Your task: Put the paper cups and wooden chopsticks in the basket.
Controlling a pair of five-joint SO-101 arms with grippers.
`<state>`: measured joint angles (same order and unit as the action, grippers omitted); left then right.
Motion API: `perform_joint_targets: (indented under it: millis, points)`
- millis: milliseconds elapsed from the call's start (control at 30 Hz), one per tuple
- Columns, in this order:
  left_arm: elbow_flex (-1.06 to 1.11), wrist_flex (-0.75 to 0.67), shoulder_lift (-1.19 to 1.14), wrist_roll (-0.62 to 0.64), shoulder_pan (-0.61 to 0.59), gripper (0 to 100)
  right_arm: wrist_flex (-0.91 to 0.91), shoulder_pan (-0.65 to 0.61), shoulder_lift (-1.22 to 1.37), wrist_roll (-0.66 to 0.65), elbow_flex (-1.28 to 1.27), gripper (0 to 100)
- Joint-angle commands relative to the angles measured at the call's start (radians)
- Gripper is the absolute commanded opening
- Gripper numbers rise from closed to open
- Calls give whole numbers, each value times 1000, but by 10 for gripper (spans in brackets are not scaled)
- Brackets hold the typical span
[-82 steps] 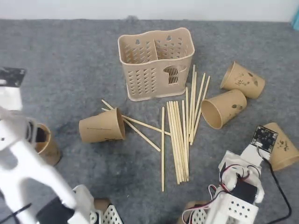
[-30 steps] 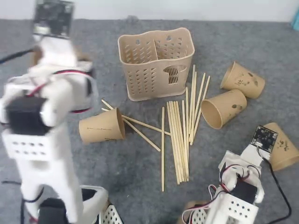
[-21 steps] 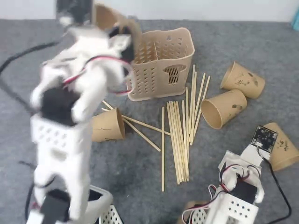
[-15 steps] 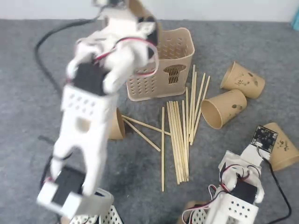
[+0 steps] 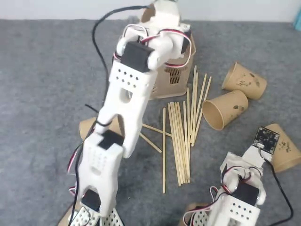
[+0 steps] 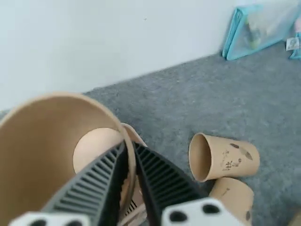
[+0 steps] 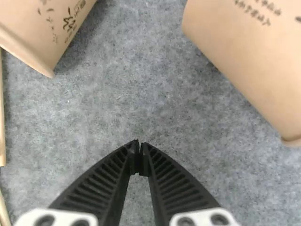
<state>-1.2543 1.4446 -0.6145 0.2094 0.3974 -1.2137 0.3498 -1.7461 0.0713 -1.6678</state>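
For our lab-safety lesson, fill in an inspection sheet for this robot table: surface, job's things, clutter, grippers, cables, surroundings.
Surface: grey carpet, flat.
Job's things: basket upright; chopsticks scattered beside it; cups lying on their sides.
Clutter: nothing seen.
Grippers: left gripper shut on the rim of a raised cup near the basket's top; right gripper shut, empty, over carpet.
Cables: black cable along the left arm.
Surroundings: pale wall, blue pouch.

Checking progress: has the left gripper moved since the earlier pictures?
Yes. The left gripper, holding a cup, swung from the near left to over the basket.
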Motion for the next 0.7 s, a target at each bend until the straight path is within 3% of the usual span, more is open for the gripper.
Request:
perform_joint_targets:
  millis: [0,367,667]
  points:
    - [-157,61,-86,-35,-5,12,-12,2,-4,-8,-15,9]
    - [-340,284,-103,-181,80,16,-12,2,-4,-8,-15,9]
    - [-349,292,-104,-190,44,16,-12,2,-4,-8,-15,9]
